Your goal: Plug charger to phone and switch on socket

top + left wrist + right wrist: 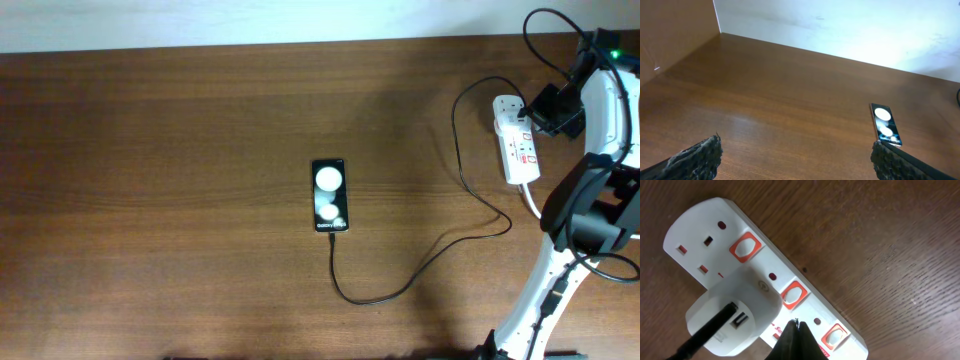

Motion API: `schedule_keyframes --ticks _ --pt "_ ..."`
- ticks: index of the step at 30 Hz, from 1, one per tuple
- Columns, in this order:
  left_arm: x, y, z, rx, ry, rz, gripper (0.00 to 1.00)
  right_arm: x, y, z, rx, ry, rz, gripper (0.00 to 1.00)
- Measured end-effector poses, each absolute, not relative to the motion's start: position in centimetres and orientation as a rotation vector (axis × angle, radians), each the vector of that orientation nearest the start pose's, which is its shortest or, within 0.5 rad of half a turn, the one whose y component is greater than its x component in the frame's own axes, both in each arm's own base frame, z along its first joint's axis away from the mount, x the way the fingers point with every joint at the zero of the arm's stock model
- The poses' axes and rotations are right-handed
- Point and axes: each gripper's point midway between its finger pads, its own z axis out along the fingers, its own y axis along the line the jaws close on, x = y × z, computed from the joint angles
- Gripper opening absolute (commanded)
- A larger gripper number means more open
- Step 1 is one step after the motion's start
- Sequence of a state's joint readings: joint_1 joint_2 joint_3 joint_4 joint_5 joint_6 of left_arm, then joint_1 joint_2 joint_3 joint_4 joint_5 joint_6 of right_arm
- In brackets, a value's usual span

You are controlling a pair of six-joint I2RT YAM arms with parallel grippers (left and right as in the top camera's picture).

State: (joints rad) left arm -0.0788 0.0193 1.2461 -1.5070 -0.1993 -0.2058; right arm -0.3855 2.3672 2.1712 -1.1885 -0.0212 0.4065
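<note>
Brown wooden table [150, 150], pale wall along the top edge of the overhead view.

Risks first:
- Right gripper [797, 330] at lower centre of its wrist view, tips at the socket [705, 225], just below the middle red switch [792, 294] and up-left of the third switch [834, 336]. Easy to press the wrong rocker from a spot between two.
- Off-centre push likely to skid the light strip across the wood rather than tip the switch.
- Could also nudge the white adapter [735, 312] just left of the tips, or snag the charger [455, 235] leaving it.

Tool state:
- Right gripper pinched tight together, holding nothing.
- Left gripper [795, 159] spread wide, empty, high over bare table.

Layout:
- Phone [330, 195] mid-frame in the overhead view, well apart from the socket at upper right.
- Charger looping from the phone's lower edge, down, then right and up to the adapter.
- Probably seated at the phone end, though connector too small to confirm.

Judged remaining step: flipping the adapter's switch.
</note>
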Motion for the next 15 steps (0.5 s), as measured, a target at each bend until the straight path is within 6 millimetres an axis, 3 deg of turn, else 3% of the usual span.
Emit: schedule_keyframes --ticks 2,7,10,15 --pt "1.8 3.3 30.2 -0.255 1.828 -0.014 0.99 47.1 -18.7 6.5 1.137 2.73 0.035 0.04" --pt "1.8 3.3 30.2 -0.255 1.828 -0.014 0.99 47.5 -17.7 3.1 1.142 2.787 0.08 0.04" --pt "1.8 3.3 30.2 -0.255 1.828 -0.014 0.99 47.1 -17.3 2.8 1.138 2.815 0.051 0.04" --pt "1.8 3.3 30.2 -0.255 1.831 -0.014 0.99 45.8 -14.8 2.8 1.065 2.938 0.094 0.04"
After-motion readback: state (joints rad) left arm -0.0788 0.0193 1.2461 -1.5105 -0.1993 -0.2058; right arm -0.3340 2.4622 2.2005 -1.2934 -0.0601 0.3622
